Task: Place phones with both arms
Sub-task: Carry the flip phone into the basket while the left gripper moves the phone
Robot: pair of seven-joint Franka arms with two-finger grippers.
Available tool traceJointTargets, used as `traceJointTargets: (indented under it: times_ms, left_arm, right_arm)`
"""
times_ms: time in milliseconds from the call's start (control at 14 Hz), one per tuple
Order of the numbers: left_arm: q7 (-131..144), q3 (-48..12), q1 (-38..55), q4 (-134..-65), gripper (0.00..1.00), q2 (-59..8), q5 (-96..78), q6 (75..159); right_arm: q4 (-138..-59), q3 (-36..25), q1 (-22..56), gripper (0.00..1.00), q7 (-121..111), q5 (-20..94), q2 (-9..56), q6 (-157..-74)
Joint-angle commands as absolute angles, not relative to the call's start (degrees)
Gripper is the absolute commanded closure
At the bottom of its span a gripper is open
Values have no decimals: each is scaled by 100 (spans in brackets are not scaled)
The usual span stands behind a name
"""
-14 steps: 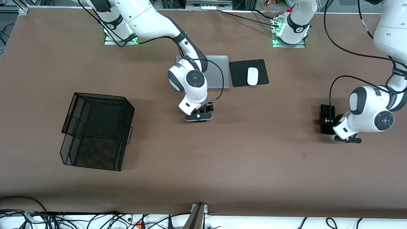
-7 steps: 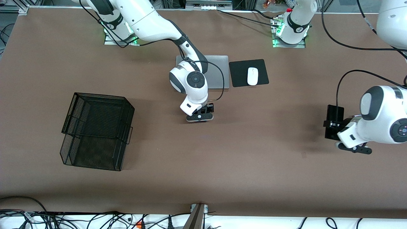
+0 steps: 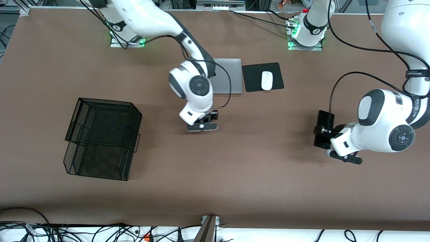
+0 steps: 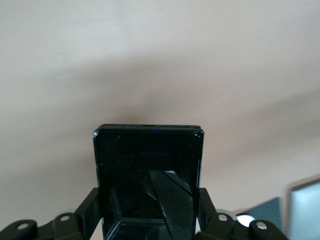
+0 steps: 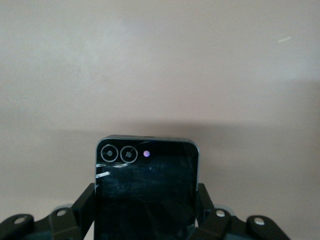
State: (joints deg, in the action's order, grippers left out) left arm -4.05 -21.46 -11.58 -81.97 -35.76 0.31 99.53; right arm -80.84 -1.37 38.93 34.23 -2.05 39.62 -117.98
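Brown table [image 3: 268, 188]; black mesh basket [image 3: 102, 137] toward right arm's end, grey laptop [image 3: 228, 75] w/ white mouse [image 3: 266, 80] on its pad beside it. Left gripper [image 3: 325, 134] clamps a black phone [image 4: 148, 175], up over bare table. Right gripper [image 3: 205, 119] clamps the black two-lens phone [image 5: 146, 195], low over mid-table nr laptop.

Robot lab bench: brown-covered table [image 3: 268, 188], 2 bolted arm bases with green lights [image 3: 304, 37], loose cables [image 3: 100, 232] along the edge nearest the front camera, aluminium framing [image 3: 220, 5] at the table's base end.
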Motion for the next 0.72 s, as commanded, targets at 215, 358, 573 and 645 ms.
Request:
traceJointTargets:
  times_ms: [215,358,573,645]
  left_arm:
    - [796,-2127,525,-8016,88,-3989,-317,11097]
    - [1499,-2127,1113,-8085,88,-4244,-325,11992]
    - [3081,-1970,2072,-8112,87,-4683,-281,13154]
    - [3268,-1908,2266,-8121,87,-4780,-281,13462]
  right_arm:
    - [-8961,-210,2367,100,1612,114,2314,-10424]
    - [-9534,-595,2084,100,891,114,1874,-10572]
    - [-10185,-1596,2066,100,-251,140,1723,-11212]
    - [-10369,-1835,2057,100,-568,271,1775,-11545]
